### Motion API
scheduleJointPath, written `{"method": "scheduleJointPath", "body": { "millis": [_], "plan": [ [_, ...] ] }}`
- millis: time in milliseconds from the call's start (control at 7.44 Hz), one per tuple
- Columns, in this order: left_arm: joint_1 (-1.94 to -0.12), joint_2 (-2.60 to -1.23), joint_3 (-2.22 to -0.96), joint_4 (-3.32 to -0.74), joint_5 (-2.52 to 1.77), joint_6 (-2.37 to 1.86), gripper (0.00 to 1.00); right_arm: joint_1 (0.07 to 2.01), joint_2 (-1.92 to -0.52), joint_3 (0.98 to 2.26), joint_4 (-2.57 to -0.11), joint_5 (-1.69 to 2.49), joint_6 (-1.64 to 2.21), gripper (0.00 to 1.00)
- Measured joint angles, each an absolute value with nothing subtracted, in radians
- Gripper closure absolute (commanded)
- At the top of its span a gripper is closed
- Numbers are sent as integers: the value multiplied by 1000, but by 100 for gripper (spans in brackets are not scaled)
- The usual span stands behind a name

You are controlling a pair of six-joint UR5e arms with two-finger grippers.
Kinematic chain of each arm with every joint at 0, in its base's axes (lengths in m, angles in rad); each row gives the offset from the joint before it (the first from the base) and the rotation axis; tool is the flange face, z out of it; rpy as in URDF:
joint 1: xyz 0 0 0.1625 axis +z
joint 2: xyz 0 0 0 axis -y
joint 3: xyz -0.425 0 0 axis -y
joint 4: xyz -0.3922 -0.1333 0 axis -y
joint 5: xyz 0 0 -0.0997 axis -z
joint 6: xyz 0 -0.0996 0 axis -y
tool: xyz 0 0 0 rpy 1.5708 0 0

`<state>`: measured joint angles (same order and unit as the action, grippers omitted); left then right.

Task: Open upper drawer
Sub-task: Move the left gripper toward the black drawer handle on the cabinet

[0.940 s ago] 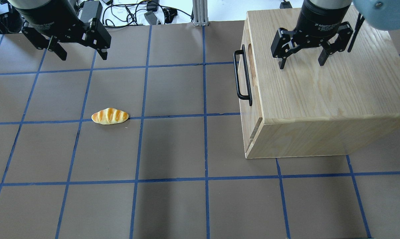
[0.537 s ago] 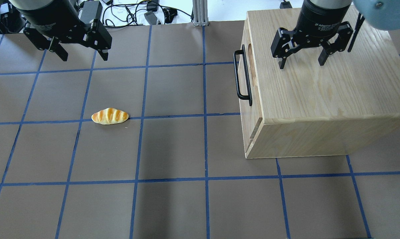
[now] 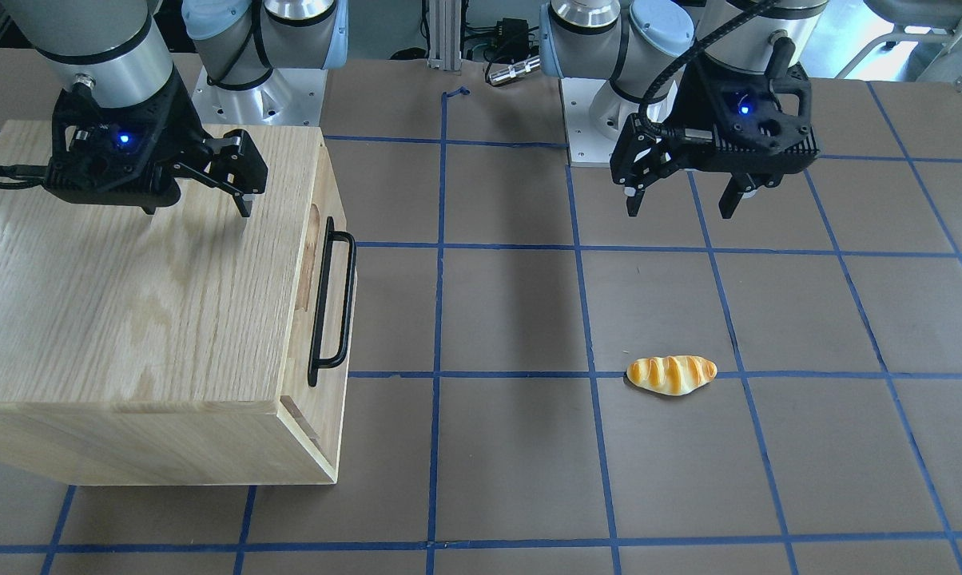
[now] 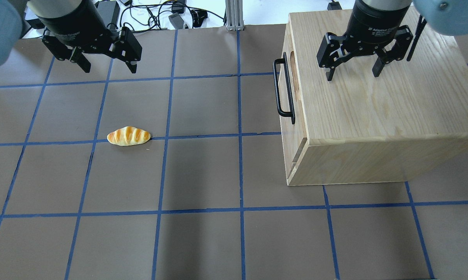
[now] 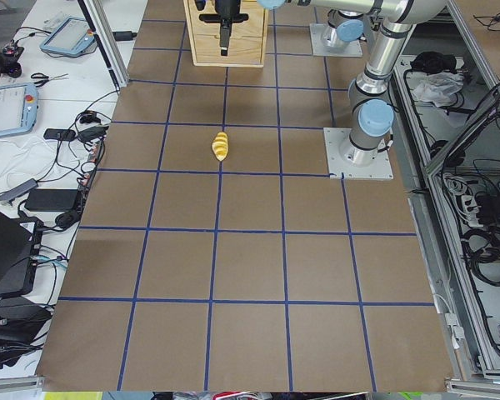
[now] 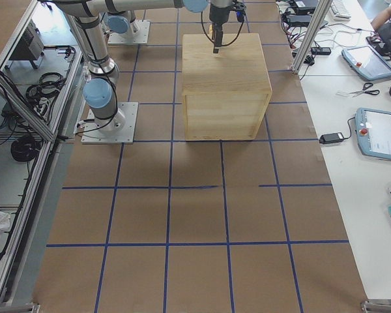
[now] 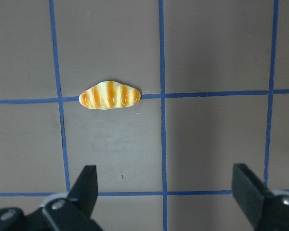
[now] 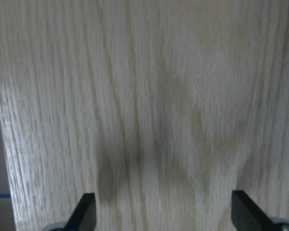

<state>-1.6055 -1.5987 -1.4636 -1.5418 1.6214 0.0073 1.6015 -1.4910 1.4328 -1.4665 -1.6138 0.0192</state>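
My arms are brushed silver tubes [image 3: 89,40] joined by pale blue caps [image 3: 661,28]; one cap shows a single screw head [image 4: 444,5]. Each arm stands on a square silver base plate [image 5: 358,156]. The left gripper [image 4: 110,70], well apart from the wooden cabinet [image 4: 374,116], is matte black, with blunt tapering fingers [image 7: 89,185] and silver pins at the knuckles. The right gripper [image 4: 352,76], above the cabinet, matches it, and white lettering rings its round collar [image 4: 376,30]. Each black finned wrist housing [image 3: 769,136] carries a small blue light. A ribbed black cable [image 3: 673,72] runs along my left forearm.
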Motion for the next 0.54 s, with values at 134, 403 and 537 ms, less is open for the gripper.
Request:
{"method": "scheduleJointPath", "body": {
  "millis": [134,403,537],
  "plan": [
    [-1608,-1608,-1470,-1542,1622,1,0,1601,-1491,1433,-1466,-1614,19,0],
    [-1611,-1653,-1477,-1539,1619,-8,0,1600,-1491,1434,-1466,-1614,20,0],
    [-1612,-1684,-1476,-1520,1598,-14,0,1601,-1491,1433,-1466,-1614,19,0]
  ]
}}
